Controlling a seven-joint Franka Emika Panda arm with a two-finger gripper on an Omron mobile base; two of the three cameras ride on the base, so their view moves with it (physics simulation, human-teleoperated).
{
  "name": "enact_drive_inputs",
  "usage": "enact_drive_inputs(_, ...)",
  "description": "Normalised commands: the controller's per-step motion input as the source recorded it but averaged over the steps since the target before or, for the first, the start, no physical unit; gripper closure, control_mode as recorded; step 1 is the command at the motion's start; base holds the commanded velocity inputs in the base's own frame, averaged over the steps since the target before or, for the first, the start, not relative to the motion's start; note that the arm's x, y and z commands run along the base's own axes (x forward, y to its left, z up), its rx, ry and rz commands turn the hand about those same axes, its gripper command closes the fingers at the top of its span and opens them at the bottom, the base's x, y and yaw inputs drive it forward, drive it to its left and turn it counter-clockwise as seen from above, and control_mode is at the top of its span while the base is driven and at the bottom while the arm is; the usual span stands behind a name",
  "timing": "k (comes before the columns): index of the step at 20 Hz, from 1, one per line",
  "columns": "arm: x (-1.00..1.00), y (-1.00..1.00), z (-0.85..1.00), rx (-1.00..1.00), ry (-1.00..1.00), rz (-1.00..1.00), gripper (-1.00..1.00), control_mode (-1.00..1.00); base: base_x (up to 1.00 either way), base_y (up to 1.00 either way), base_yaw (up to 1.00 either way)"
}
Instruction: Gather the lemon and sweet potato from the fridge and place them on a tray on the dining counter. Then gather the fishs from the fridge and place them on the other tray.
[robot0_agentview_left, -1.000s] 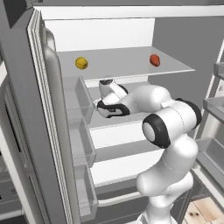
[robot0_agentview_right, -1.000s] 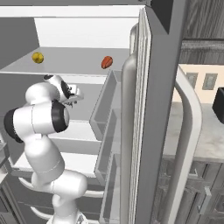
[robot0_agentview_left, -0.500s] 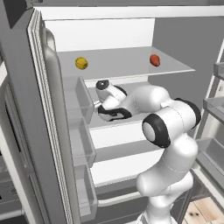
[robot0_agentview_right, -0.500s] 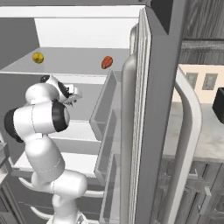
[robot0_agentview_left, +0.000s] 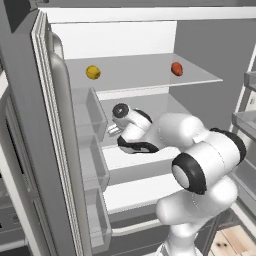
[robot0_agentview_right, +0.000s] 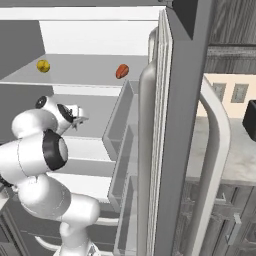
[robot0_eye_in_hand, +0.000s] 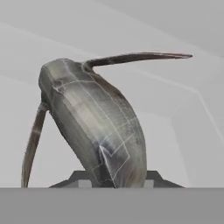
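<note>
Between my finger tips, right up against the gripper (robot0_eye_in_hand: 114, 177), lies a fish (robot0_eye_in_hand: 94, 127): a grey, curved body with a long thin fin above it and another sweeping down beside it. The tips flank its lower end closely and are clamped on it.

I judge this to be the grasp on a fish, though the lemon (robot0_agentview_left: 92, 72) and sweet potato (robot0_agentview_left: 176, 68) sit on the shelf above my gripper, well apart from each other and not yet gathered. The next move calls for keeping a firm hold on the slick, tapering body and continuing the slow, level pull straight back out from under the upper shelf (robot0_agentview_left: 135, 75), with a watch that the fish does not slip or swing.

Below my gripper is the pale middle shelf (robot0_agentview_left: 125, 157). Around it stand the grey walls of the fridge (robot0_agentview_left: 210, 45), and to either side of my arm hang the open doors with their empty-looking bins (robot0_agentview_left: 92, 115).
</note>
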Motion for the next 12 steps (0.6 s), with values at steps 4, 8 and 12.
enact_drive_inputs(4, -0.87, -0.19, 0.18, 0.09, -0.02, 0.02, 1.00, -1.00, 0.00, 0.00, 0.00)
enact_drive_inputs(8, -0.67, -0.26, 0.48, 0.10, 0.00, 0.02, 1.00, -1.00, 0.00, 0.00, 0.00)
enact_drive_inputs(12, -0.68, -0.26, 0.59, 0.11, 0.02, 0.01, 1.00, -1.00, 0.00, 0.00, 0.00)
